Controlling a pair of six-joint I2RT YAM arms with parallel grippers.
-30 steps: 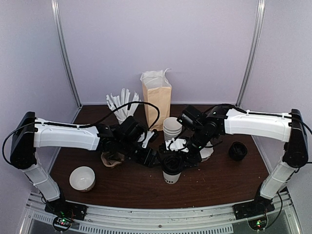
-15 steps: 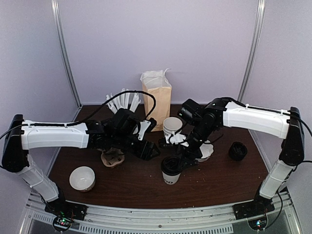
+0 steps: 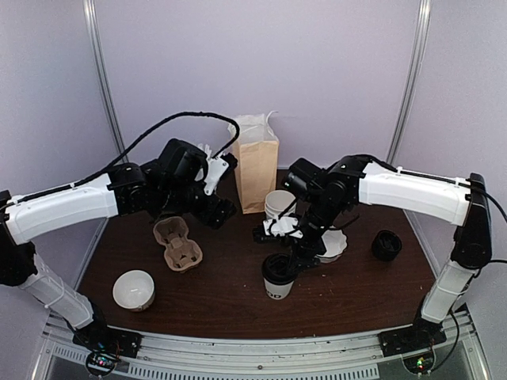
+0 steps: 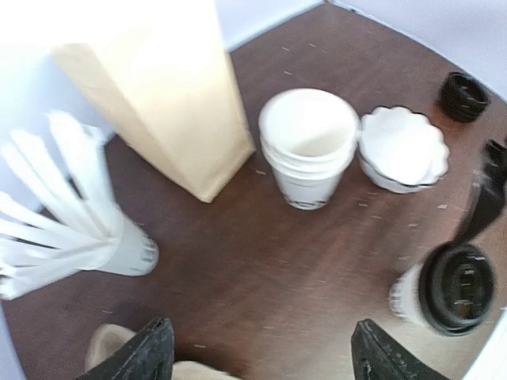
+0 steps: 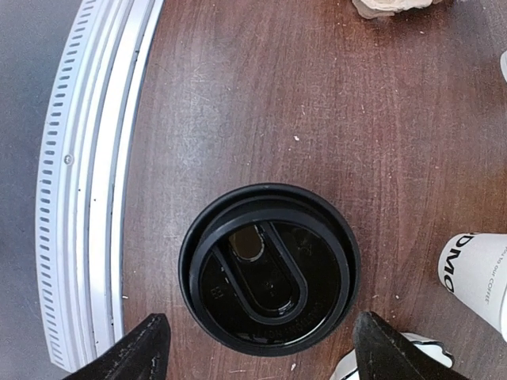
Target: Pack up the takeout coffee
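White cup [image 5: 478, 279] reads "DMC"; left end effector [image 4: 261, 352], right end effector [image 5: 260, 344] spread wide, empty

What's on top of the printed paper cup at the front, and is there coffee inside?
A black domed lid with a small sip hole sits on the cup. It covers the whole mouth, so what is inside cannot be seen.

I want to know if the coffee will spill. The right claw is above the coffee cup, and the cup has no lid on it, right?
No, the coffee cup has a black lid on it, as the right wrist view shows. The right claw is above the cup, as you said.
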